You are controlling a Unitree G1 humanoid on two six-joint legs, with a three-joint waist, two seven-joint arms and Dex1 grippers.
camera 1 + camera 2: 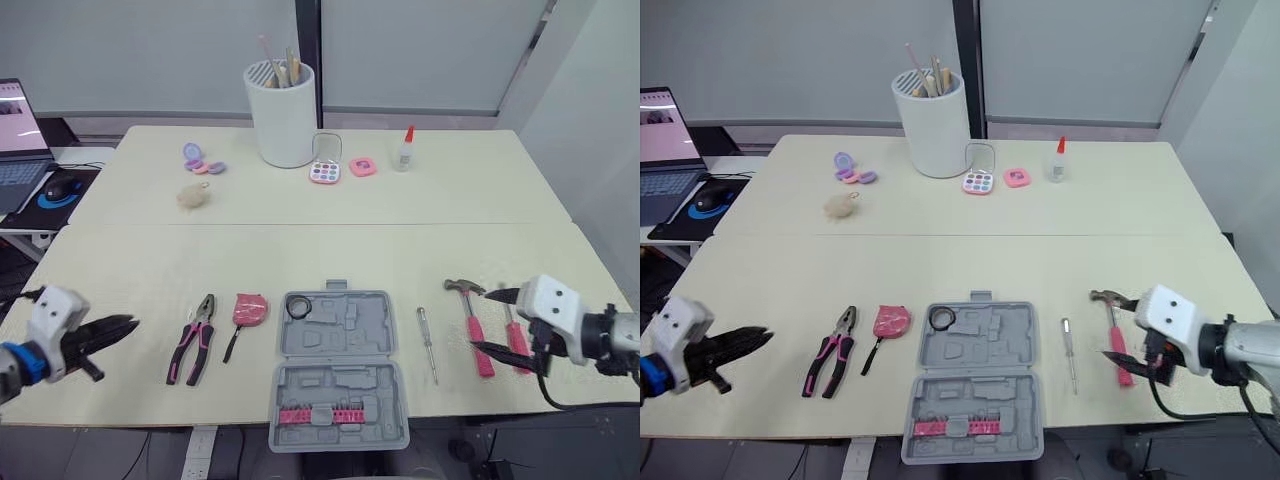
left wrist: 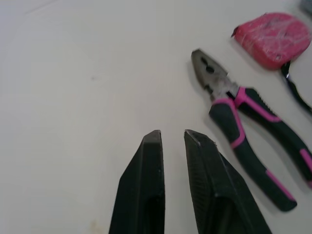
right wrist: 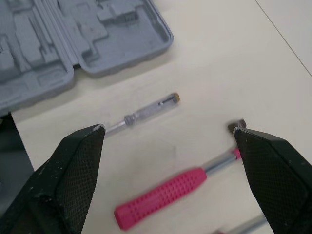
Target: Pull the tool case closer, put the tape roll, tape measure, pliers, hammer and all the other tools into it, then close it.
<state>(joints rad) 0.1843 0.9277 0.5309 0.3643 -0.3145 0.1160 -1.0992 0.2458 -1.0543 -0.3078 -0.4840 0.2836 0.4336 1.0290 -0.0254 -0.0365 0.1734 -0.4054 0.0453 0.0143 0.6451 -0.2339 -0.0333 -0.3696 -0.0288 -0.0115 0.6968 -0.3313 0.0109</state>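
A grey plastic tool case [image 1: 338, 372] lies open at the near edge of a pale worktop [image 1: 400, 250] and seems to overhang it; pulled any nearer, it could tip off. The right pincer [image 3: 168, 130], spread wide and empty, hovers over a pink-handled steel hammer [image 3: 165, 195], its handle between the fingers. Another pink-handled tool [image 1: 516, 336] lies just beside, so a careless close might catch both. The left pincer [image 2: 172, 134], almost clenched and empty, points near black-and-pink pliers [image 2: 243, 126], apart from them, with a pink tape measure [image 2: 273, 39] beyond.
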